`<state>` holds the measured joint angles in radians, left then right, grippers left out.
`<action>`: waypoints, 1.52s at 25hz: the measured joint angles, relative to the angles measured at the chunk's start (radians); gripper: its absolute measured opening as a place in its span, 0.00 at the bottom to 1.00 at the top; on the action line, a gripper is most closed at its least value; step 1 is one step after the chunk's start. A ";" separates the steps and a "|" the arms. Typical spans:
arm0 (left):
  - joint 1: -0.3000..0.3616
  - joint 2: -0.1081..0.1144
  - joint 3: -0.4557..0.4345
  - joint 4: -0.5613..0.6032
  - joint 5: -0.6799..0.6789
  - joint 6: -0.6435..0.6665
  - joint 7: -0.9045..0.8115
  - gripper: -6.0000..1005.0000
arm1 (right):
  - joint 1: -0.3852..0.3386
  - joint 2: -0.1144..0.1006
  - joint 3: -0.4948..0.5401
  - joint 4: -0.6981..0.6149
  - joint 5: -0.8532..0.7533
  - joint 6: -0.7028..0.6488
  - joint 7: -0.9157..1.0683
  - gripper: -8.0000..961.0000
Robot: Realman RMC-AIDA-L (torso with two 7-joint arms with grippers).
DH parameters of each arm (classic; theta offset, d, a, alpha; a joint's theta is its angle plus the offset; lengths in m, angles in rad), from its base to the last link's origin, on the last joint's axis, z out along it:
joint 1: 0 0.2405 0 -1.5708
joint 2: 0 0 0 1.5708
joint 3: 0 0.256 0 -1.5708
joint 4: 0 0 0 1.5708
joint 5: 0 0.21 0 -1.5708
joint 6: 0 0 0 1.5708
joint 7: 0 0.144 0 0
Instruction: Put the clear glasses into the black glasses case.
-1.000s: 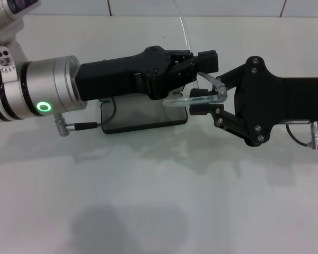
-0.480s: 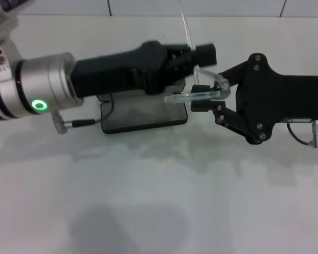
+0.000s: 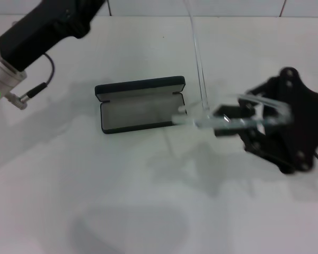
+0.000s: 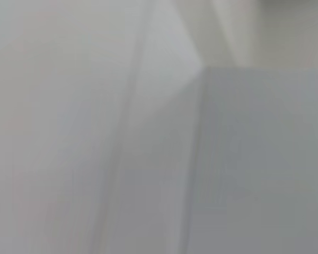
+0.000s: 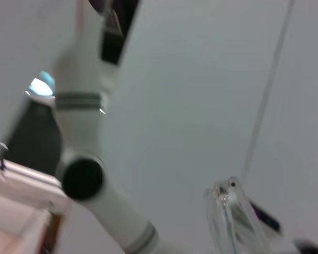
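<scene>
My left arm sits raised at the far left over the white table; its gripper is out of view. My right gripper grips the clear glasses just right of the black glasses case, one thin arm sticking upward. The case lies open on the table, grey lining showing.

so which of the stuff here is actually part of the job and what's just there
Part of the job:
- clear glasses, held by the right gripper beside the case
- black glasses case, open on the table
- left arm, pulled away to the far left corner

Just there:
- white table
- nothing else lying about
</scene>
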<state>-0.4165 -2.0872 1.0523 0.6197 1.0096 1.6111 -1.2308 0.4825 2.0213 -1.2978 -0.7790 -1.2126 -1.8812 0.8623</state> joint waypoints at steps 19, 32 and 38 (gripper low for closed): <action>-0.083 0.003 0.135 -0.029 0.030 0.024 0.117 0.05 | 0.078 0.003 -0.106 0.014 0.002 0.033 0.043 0.10; -0.103 0.000 0.173 0.036 0.144 0.101 0.114 0.05 | 0.085 0.002 -0.120 0.019 0.000 0.074 0.043 0.10; -0.107 0.002 0.189 0.050 0.153 0.122 0.091 0.05 | 0.084 0.002 -0.116 0.019 0.007 0.089 0.046 0.10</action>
<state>-0.5233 -2.0853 1.2408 0.6695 1.1630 1.7331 -1.1402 0.5669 2.0234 -1.4140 -0.7604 -1.2058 -1.7918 0.9085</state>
